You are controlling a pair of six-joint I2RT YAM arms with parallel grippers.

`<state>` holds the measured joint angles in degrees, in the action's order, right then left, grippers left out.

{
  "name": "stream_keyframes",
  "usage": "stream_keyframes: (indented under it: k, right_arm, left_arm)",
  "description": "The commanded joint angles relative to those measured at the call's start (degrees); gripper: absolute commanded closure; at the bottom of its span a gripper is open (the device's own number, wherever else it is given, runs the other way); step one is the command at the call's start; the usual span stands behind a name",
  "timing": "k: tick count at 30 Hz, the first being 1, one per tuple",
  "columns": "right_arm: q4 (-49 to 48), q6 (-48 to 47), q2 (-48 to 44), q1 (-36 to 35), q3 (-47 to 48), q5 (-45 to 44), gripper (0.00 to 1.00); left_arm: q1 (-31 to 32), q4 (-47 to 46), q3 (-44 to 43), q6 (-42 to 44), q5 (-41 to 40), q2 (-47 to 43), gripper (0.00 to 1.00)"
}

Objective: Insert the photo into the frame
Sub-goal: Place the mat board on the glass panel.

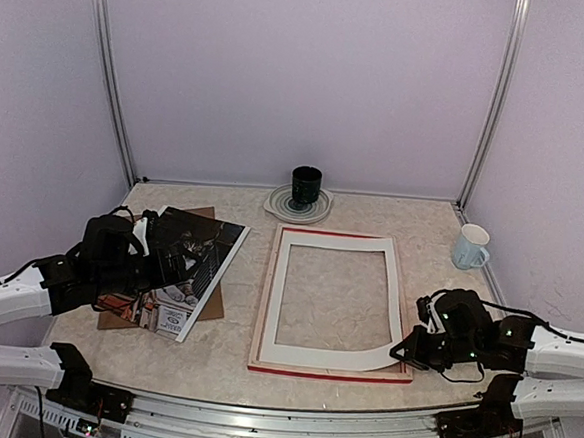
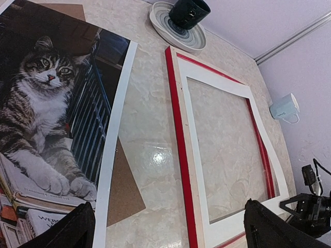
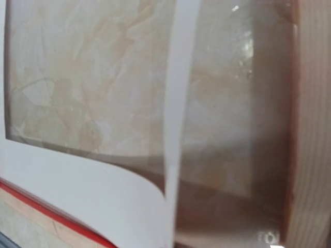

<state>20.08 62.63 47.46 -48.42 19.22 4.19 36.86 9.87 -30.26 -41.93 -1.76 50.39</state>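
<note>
The photo (image 1: 194,257), a grey tabby cat with books, lies at the left on a brown backing board (image 1: 212,301); it fills the left of the left wrist view (image 2: 46,103). My left gripper (image 1: 151,265) hovers over its left part, jaws wide open and empty (image 2: 170,230). The red frame (image 1: 326,374) lies face down in the middle with the white mat (image 1: 328,354) in it. My right gripper (image 1: 409,350) is at the frame's near right corner, where the mat's corner (image 3: 77,181) curls up. Its fingers are hidden in the right wrist view.
A dark mug (image 1: 305,185) stands on a striped plate (image 1: 278,206) at the back centre. A white mug (image 1: 471,246) stands at the right, near the wall. The frame's red left edge (image 2: 178,129) runs close to the photo.
</note>
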Motion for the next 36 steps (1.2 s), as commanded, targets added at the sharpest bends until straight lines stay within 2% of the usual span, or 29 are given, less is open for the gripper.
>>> stream_keyframes:
  k: [1,11,25,28,34,36]
  right_arm:
    - [2.81,-0.22,-2.22,0.61,1.61,-2.09,0.99]
    - [-1.25,-2.38,0.08,0.60,1.26,0.98,1.00]
    - [-3.48,-2.14,-1.58,0.53,0.38,0.87,0.99]
    - [-3.22,-2.16,-0.18,0.57,0.45,1.21,0.92]
    - [0.10,-2.33,0.40,0.52,1.89,0.23,0.67]
    - [1.91,-2.36,0.14,0.52,2.90,-0.32,0.62]
  left_arm:
    - [0.40,-0.84,-0.50,0.01,0.08,-0.30,0.01]
    - [0.76,-0.68,-1.37,0.21,-0.06,0.65,0.01]
    - [0.84,-1.59,-0.37,-0.17,0.07,0.83,0.01]
    - [0.93,-1.61,-0.25,-0.13,0.09,0.93,0.01]
    - [0.93,-1.52,-0.02,-0.19,-0.06,0.67,0.01]
    - [0.93,-1.51,0.08,-0.23,-0.08,0.51,0.01]
